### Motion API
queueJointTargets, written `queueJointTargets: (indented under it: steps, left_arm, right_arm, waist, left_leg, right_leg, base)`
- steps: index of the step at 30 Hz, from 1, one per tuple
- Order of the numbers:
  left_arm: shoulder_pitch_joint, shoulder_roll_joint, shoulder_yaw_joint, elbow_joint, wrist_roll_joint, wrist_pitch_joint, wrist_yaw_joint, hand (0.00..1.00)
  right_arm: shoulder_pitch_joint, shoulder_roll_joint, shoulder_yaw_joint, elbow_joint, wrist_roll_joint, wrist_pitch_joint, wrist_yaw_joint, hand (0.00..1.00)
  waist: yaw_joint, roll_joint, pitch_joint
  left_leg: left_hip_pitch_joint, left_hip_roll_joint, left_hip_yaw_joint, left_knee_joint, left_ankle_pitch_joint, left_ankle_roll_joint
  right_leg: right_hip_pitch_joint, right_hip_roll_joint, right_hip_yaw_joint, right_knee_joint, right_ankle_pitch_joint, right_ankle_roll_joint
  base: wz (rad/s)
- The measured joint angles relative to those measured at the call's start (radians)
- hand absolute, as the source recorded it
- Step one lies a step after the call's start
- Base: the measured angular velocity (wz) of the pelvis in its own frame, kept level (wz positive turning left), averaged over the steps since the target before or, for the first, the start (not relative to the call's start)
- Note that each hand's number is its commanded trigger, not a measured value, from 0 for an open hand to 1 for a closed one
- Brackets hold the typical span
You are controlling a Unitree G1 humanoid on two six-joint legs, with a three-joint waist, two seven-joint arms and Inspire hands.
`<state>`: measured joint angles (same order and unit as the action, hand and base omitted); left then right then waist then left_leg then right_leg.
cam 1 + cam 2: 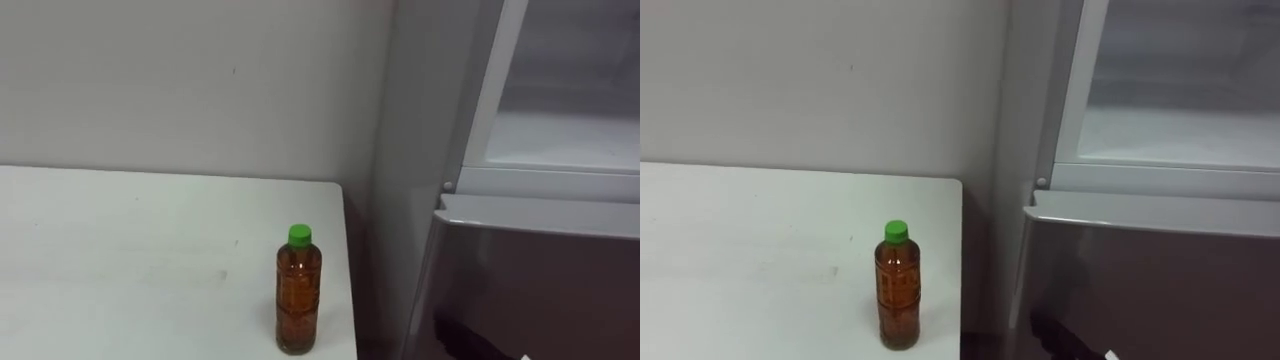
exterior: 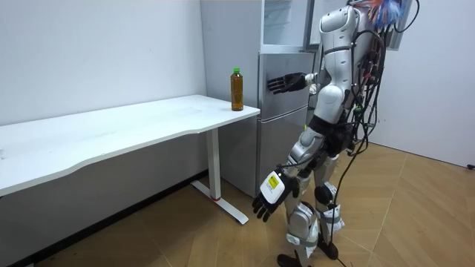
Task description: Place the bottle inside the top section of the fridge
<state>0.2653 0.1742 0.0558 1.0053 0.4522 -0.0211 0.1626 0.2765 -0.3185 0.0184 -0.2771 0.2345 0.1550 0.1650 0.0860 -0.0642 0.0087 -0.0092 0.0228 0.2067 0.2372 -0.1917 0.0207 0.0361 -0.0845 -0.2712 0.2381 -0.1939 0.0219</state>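
We read this as a sparse test room with a home corner mocked up in it, not a real kitchen. Room view: bare white painted wall (image 2: 96, 52) at 10 o'clock, long white desk on a white metal leg (image 2: 111, 133) at 9, silver three-compartment fridge (image 2: 282, 96) at 12, herringbone wood floor (image 2: 415, 215) at 4.

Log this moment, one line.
bottle: upright, table corner | upper fridge: open | right hand: open, raised | left hand: open, hanging low
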Motion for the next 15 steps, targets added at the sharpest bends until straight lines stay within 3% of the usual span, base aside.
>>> queueJointTargets:
  steps: [15]
  left_arm:
    - [-0.013,0.001,-0.017,0.000,-0.001,0.000,0.005,0.00]
  right_arm:
    - [-0.074,0.014,0.001,-0.050,0.096,-0.001,0.038,0.00]
  waist:
    - [0.005,-0.005,-0.0015]
  left_leg:
    - [-0.016,0.002,-0.007,0.006,0.002,-0.002]
  right_leg:
    - [-0.019,0.001,-0.006,0.002,0.001,-0.005]
  base:
    - [0.00]
